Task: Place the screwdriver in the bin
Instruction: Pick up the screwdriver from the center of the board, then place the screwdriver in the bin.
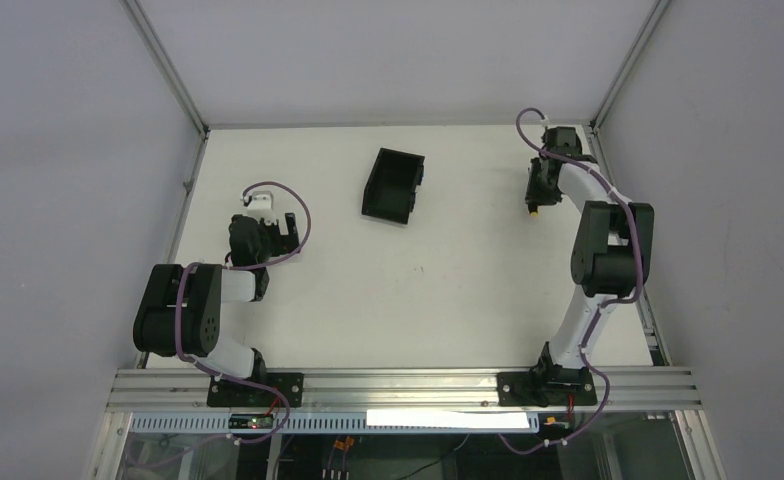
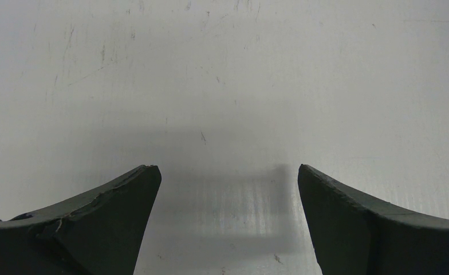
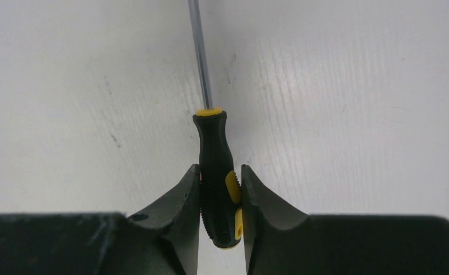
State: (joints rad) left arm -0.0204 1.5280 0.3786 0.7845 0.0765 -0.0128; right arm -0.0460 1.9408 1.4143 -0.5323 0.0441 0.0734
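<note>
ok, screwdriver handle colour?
Black with yellow accents; the screwdriver shows best in the right wrist view.

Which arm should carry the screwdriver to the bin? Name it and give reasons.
Right. Its jaws are shut on the screwdriver handle. The left arm holds nothing, jaws open over the table. The bin lies between both arms.

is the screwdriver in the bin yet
No, the right wrist view shows the screwdriver clamped by its handle in the right gripper over the table, not in the bin.
</note>
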